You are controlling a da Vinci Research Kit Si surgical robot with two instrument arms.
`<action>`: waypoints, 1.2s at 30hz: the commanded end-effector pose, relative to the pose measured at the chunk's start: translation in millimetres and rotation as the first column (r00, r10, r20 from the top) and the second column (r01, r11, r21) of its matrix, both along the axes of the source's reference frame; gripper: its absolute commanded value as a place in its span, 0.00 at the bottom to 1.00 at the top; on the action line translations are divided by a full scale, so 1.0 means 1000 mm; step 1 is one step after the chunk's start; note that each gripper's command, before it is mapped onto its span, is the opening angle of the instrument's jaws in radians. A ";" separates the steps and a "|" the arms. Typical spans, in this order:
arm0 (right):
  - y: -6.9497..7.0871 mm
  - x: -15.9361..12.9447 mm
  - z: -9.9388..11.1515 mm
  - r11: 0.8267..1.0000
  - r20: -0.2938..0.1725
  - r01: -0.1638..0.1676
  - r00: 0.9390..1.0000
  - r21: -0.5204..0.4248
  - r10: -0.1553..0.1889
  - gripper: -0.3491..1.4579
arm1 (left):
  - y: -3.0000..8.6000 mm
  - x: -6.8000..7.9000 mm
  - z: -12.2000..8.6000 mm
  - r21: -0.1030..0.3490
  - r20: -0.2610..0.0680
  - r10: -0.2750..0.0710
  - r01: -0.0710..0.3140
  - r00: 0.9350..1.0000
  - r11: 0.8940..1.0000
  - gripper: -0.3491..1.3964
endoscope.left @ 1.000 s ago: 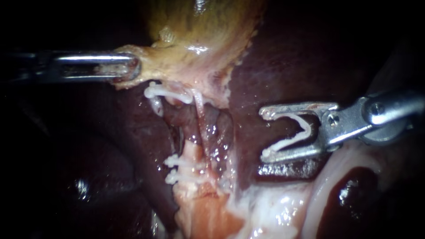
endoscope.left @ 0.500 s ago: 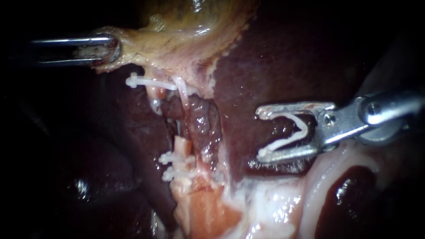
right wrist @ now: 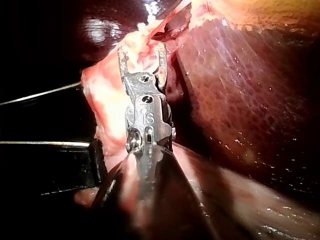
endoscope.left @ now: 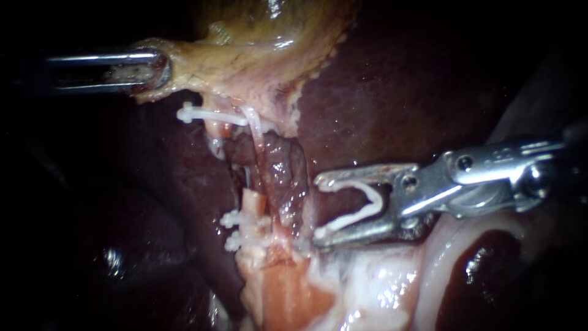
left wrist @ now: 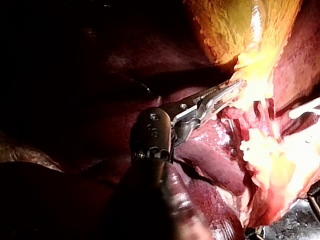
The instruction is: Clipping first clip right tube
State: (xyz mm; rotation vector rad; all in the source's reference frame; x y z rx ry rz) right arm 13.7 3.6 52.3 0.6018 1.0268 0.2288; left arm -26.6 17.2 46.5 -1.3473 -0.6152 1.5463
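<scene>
Endoscope view, right tool (endoscope.left: pixel 318 207) spread wide, holding clip (endoscope.left: pixel 375 197), tube (endoscope.left: pixel 256 136) apparently just ahead

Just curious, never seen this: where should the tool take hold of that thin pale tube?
Probably its lower stretch, from the right: the thin pale tube runs upright there, beside the white clips, and the right instrument faces it with an open clip.

Your left instrument (endoscope.left: pixel 156 68) sits at the left edge of the gallbladder (endoscope.left: pixel 257 55); your right instrument (endoscope.left: pixel 318 207), clip (endoscope.left: pixel 352 182) between its jaws, lies right of the right tube (endoscope.left: pixel 256 144)
</scene>
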 end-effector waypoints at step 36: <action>-0.0021 0.0074 0.0044 0.984 -0.133 -0.004 0.991 0.176 0.028 0.46 | 0.0000 -0.0005 0.0001 -0.001 -0.003 -0.003 0.003 1.000 1.000 0.00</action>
